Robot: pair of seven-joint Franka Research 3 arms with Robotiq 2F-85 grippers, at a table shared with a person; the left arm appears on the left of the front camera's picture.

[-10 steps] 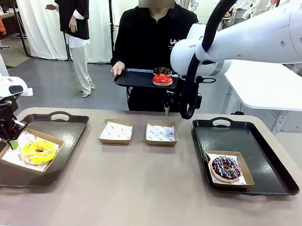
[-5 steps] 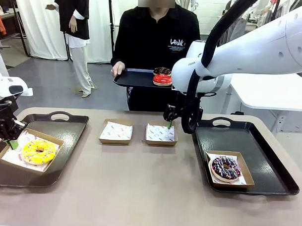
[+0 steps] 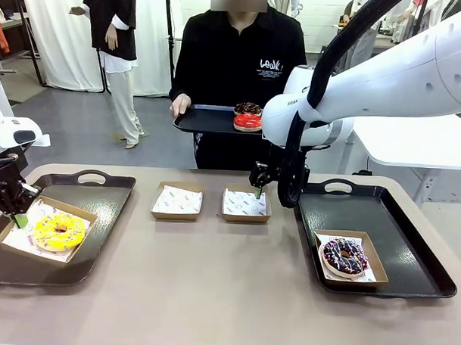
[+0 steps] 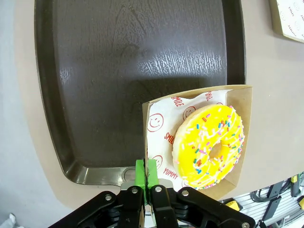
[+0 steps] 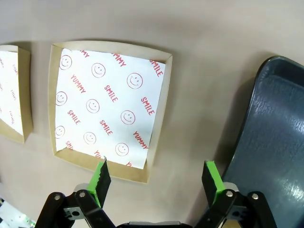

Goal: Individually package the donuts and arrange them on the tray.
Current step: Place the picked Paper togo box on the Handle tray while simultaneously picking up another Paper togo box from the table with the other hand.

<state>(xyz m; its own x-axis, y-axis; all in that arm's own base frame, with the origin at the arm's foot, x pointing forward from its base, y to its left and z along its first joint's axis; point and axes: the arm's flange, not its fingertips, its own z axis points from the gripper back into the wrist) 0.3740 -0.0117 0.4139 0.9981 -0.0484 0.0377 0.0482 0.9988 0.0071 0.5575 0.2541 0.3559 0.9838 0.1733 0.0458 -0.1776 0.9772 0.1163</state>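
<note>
Front view, what's on the table?
Two big black trays, left tray and right tray, with a left empty box and a right empty box between them. The person's small tray holds the red donut and chocolate donut.
And the claws?
Right gripper hangs spread wide over the right empty box. Left gripper pinches tight the edge of the yellow donut's box on the left tray, yellow donut inside. Sprinkled donut sits boxed on the right tray.
</note>
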